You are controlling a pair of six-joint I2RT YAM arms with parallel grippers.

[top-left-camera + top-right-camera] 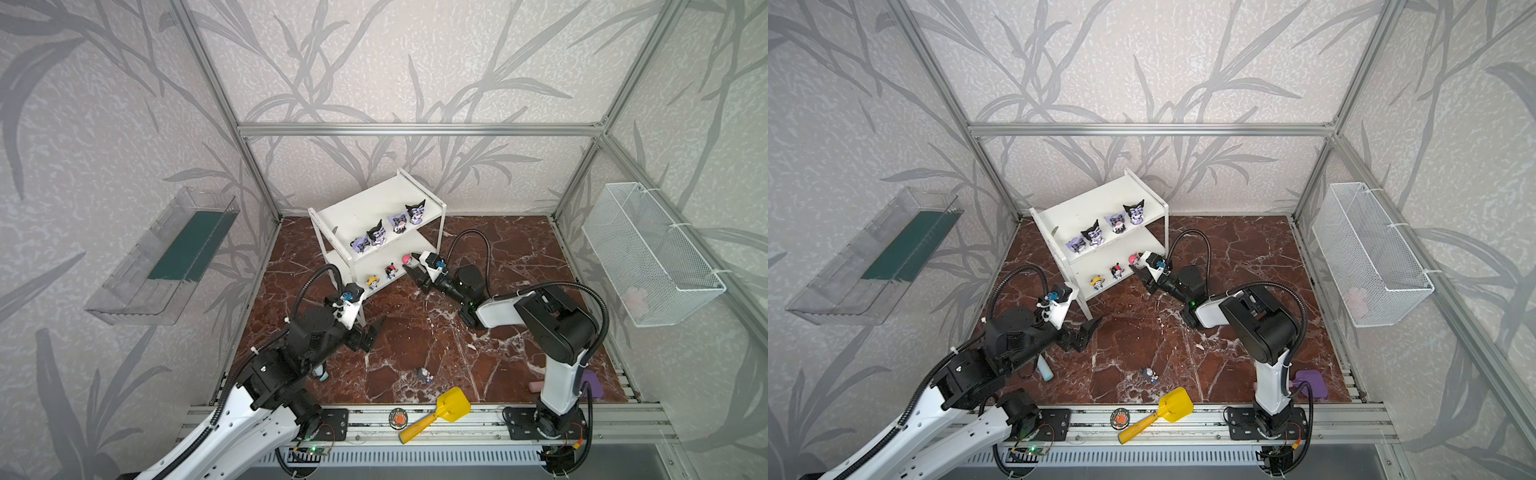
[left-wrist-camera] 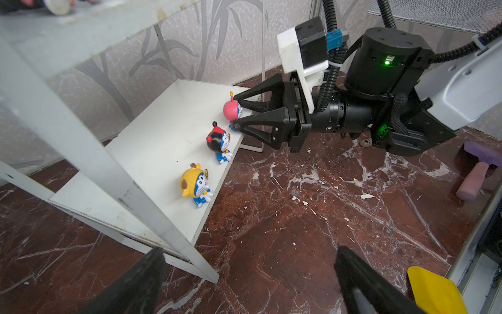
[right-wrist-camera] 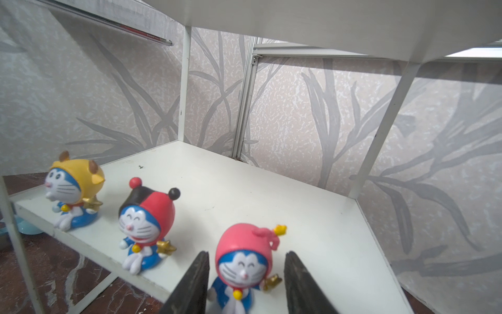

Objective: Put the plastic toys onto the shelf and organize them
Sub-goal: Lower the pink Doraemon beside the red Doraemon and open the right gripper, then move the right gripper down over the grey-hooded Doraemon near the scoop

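Fingers of the right gripper (image 3: 245,252) are parted partway, one on each side of the pink-headed toy (image 2: 231,108). From its wrist camera there's a sliver of gap on both sides, so it's straddling the toy, not squeezing it. That toy sits upright at the front edge of the lower board of the shelf (image 1: 365,212), in a row with the red-and-black toy (image 3: 148,217) and the yellow-headed toy (image 3: 74,185). The left gripper (image 2: 250,250) is spread wide with nothing in it, hanging over the floor just in front of a shelf leg. Four purple-and-black toys (image 1: 377,235) stand in a row on the top board. The grey-headed toy (image 1: 424,374) is down on the floor near the yellow scoop (image 1: 453,401), well apart from the shelf and too small to tell how it's lying. A teal cylinder (image 1: 1044,370) is half hidden under the left arm. Something pale pink sits in the wire basket (image 1: 648,266), no idea what. The round badge (image 1: 400,417) on the front rail has an orange design, but any lettering is too tiny to read.
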